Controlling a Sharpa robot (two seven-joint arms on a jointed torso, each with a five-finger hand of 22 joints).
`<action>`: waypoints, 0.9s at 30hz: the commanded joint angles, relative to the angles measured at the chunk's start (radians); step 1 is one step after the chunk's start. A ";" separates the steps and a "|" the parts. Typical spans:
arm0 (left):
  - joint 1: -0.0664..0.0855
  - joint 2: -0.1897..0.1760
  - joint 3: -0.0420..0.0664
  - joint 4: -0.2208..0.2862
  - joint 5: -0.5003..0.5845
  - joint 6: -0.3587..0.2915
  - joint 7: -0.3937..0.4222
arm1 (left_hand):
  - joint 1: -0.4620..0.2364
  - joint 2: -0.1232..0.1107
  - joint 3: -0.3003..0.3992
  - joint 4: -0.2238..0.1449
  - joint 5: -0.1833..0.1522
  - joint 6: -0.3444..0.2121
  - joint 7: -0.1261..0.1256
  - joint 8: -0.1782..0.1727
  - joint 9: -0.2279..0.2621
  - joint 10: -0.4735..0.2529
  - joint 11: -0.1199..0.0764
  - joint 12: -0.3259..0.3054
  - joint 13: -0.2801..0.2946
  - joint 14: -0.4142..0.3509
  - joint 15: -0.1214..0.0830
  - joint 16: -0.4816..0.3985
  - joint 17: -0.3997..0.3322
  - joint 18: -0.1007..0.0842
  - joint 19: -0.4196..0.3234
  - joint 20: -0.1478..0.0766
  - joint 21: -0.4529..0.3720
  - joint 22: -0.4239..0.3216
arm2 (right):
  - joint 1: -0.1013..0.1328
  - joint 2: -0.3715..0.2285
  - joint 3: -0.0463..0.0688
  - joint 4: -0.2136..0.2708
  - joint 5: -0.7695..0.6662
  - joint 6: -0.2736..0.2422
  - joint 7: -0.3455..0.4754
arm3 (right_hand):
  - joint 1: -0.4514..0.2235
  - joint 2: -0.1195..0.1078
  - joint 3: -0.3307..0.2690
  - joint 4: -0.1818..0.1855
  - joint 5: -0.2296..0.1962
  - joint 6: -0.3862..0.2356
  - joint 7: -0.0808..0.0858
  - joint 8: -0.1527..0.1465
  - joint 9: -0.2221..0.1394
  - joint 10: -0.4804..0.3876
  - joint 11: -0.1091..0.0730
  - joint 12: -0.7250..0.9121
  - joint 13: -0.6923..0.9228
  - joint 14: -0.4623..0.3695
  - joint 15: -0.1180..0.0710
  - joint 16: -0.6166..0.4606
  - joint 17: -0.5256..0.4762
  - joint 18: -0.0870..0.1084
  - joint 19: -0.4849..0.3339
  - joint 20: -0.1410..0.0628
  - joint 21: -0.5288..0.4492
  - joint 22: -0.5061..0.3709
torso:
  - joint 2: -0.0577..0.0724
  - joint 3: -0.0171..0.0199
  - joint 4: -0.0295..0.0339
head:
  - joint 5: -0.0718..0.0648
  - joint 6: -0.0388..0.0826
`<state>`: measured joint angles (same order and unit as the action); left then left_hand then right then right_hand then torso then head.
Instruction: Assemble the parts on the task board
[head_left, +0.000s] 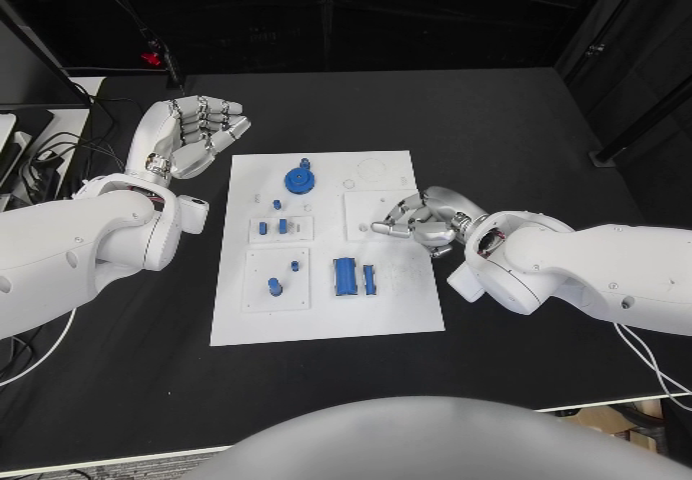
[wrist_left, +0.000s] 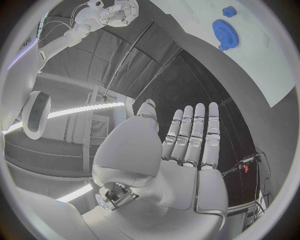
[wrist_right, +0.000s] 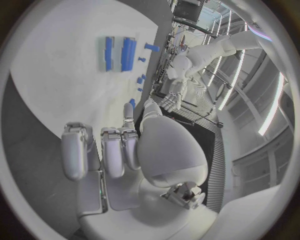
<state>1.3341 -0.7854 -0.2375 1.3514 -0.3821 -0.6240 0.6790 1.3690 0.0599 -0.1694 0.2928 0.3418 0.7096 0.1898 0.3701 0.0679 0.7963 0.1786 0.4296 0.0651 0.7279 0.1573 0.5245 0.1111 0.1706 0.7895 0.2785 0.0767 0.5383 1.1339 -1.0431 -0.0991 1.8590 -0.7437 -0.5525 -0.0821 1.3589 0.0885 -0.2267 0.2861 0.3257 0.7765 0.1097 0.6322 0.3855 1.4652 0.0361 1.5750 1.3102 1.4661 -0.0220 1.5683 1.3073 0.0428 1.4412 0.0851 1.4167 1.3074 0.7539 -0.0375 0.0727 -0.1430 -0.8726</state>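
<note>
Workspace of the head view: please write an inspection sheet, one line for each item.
Surface: black table, with the white task board in its middle.
Job's things: blue gear at the board's far end; small blue parts mid-board; two long blue pieces nearer the robot.
Clutter: nothing seen on the table.
Hands: left hand hovers open beside the board's far left corner, holding nothing; right hand is over the board's right edge, fingers curled, and it holds nothing.
Cables: dark cables at the table's left edge.
Surroundings: dark room.
</note>
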 joint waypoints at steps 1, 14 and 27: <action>-0.005 0.001 0.001 0.002 0.012 -0.006 0.030 | -0.006 0.008 -0.008 0.000 0.004 -0.011 0.035 0.004 -0.001 -0.011 0.002 0.007 -0.002 -0.009 0.003 0.007 -0.002 0.010 0.006 -0.002 -0.003 -0.002 | 0.003 0.005 0.001 -0.036 0.206 -0.059 0.496 | 0.035 0.008 -0.002 -0.003 0.012 -0.057 0.026 -0.012 -0.024 0.103 0.032 -0.007 0.259 0.073 0.031 -0.028 0.220 0.068 -0.199 0.027 -0.279 0.072 | -0.003 -0.0010 0.0005 | 0.000 0.000; -0.043 0.001 0.001 0.029 0.135 -0.031 0.150 | -0.122 -0.002 -0.057 0.001 -0.102 -0.097 0.066 0.026 0.001 -0.131 0.037 0.004 0.001 -0.178 0.044 0.027 -0.039 -0.018 -0.088 0.008 -0.013 -0.042 | 0.006 0.083 0.002 -0.137 0.459 0.069 0.832 | -0.371 -0.271 0.066 0.017 -0.067 -0.468 0.027 -0.090 -0.109 -1.041 0.215 -1.159 -0.620 -1.028 0.238 -1.043 -0.695 0.047 -0.931 0.149 -1.151 -0.412 | -0.007 0.0074 0.0021 | 0.033 0.000; -0.085 0.002 0.019 0.057 0.147 -0.030 -0.011 | -0.998 -0.060 0.169 -0.198 -0.342 -0.565 -0.190 -0.229 -0.068 -0.633 -0.097 -0.282 -0.065 -0.603 -0.081 -0.328 -0.111 -0.171 -0.595 -0.188 -0.077 -0.389 | -0.002 0.137 0.008 -0.180 0.455 0.033 0.724 | -1.043 -0.167 0.227 -0.187 -0.252 -0.776 -0.110 -0.438 -0.289 -1.367 0.038 -1.455 -1.107 -1.379 0.022 -1.419 -1.130 -0.043 -1.335 0.000 -1.417 -1.088 | -0.015 0.0071 -0.0009 | 0.046 0.033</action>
<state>1.2511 -0.7849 -0.2184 1.4010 -0.2494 -0.6445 0.6759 0.4082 -0.0039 -0.0006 0.1048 0.0142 0.1605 0.0123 0.1545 0.0025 0.1809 0.0850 0.1624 0.0017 0.1373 0.0785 0.2155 0.0019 0.0061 0.2137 0.1000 0.0034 0.1643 1.1321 -0.9092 -0.0923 1.6799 -0.3026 -0.5017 0.6482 0.3596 -0.0895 -0.0243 0.1123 0.0849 0.0371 0.0008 0.2216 0.1105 0.1155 0.0816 0.1371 0.2322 0.0981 0.0378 0.1713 0.2029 0.0066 0.1239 0.0940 0.0035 0.2514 0.7450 -0.0314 0.0752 -0.0999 -0.8456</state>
